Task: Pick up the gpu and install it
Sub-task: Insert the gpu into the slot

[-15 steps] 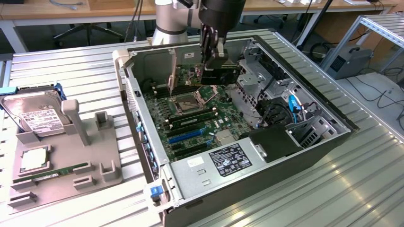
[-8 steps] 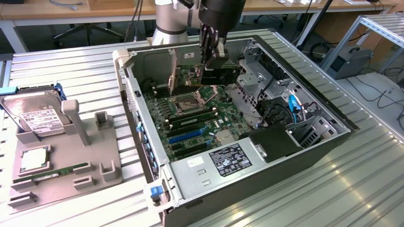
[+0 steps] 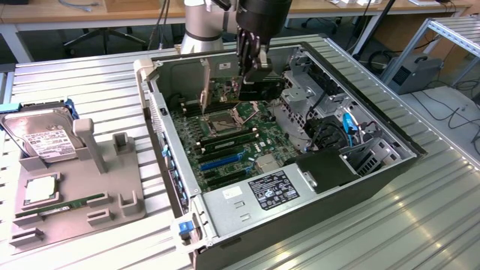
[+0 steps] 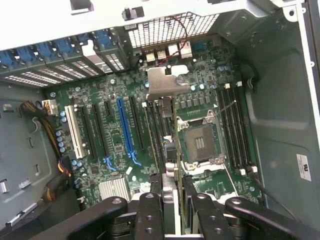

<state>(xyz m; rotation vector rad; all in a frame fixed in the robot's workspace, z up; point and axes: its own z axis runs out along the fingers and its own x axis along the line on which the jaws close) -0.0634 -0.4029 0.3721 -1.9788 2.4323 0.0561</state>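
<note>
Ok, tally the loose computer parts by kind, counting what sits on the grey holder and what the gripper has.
hard drive, on the grey holder: 1
CPU, on the holder: 1
RAM stick, on the holder: 1
gpu, held by the gripper over the open case: 1
Total: 4

Arm (image 3: 201, 22) cut off at frame top; gpu (image 4: 161, 107) broadside, cooler visible.
</note>
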